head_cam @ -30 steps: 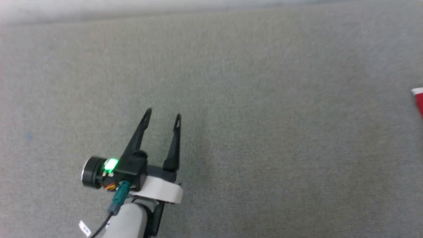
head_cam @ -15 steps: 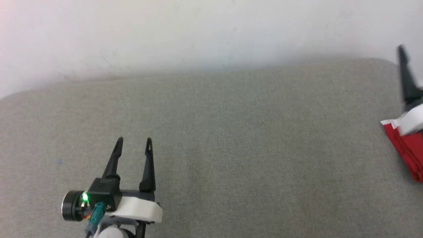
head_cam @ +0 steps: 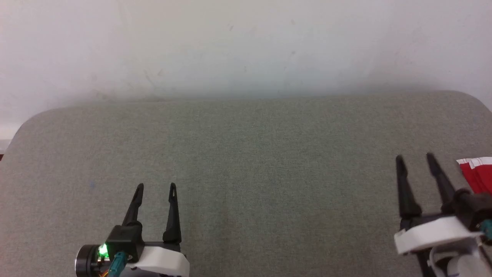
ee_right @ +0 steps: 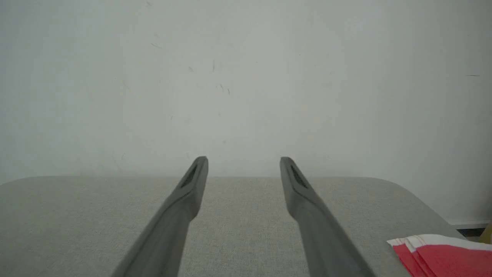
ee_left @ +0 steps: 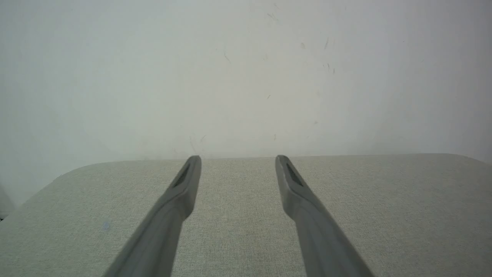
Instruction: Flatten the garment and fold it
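- Left claw [head_cam: 156, 186]: over the near-left part of the grey counter [head_cam: 246, 154]. Fingers parted, nothing held.
- Right claw [head_cam: 414, 156]: over the near-right part. Fingers also parted, empty.
- Garment [head_cam: 476, 173]: red with white trim, at the counter's right edge, just beside my right claw and apart from it.
- Its edges lie in stacked layers, so I judge it already folded. Most of it is cut off, so neatness is unconfirmed. Probably little left to do.
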You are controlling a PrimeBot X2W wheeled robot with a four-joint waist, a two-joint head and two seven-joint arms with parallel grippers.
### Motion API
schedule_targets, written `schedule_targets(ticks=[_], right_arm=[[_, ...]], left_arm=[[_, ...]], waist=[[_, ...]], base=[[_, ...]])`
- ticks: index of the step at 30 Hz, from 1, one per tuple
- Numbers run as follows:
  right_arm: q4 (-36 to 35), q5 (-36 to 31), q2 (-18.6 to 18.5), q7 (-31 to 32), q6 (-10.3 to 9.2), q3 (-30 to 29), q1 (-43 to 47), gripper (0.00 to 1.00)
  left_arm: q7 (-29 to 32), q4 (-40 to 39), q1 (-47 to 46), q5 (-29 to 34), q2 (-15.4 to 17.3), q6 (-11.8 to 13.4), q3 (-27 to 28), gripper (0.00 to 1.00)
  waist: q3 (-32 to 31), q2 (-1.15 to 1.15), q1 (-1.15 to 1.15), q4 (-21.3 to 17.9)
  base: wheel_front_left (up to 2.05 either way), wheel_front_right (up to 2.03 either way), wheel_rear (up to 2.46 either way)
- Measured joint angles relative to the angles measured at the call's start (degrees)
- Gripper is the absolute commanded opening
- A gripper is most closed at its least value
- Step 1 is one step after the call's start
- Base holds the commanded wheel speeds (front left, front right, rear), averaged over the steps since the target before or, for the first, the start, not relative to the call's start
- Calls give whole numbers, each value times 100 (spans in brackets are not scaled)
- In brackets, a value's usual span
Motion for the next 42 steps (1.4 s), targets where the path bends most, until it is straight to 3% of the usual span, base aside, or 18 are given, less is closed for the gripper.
schedule_targets(ticks=[9, 34, 35, 42], right_arm=[[-8, -115, 246, -63, 0, 252, 521, 100], [-56, -180, 319, -79, 0, 222, 562, 100], [-62, -180, 319, -76, 0, 221, 562, 0], [-57, -179, 314, -65, 0, 222, 561, 0]], left_arm=[[0, 100, 76, -5, -55, -5, 29, 100], [0, 185, 75, 51, -102, -58, 90, 100], [1, 174, 75, 48, -103, -67, 90, 0], [30, 177, 75, 45, -102, -63, 85, 0]], waist=[[-8, 0, 1, 117], [-38, 0, 0, 156], [-31, 0, 1, 157], [-27, 0, 1, 155]], base=[[0, 0, 0], [0, 0, 0], [0, 0, 0], [0, 0, 0]])
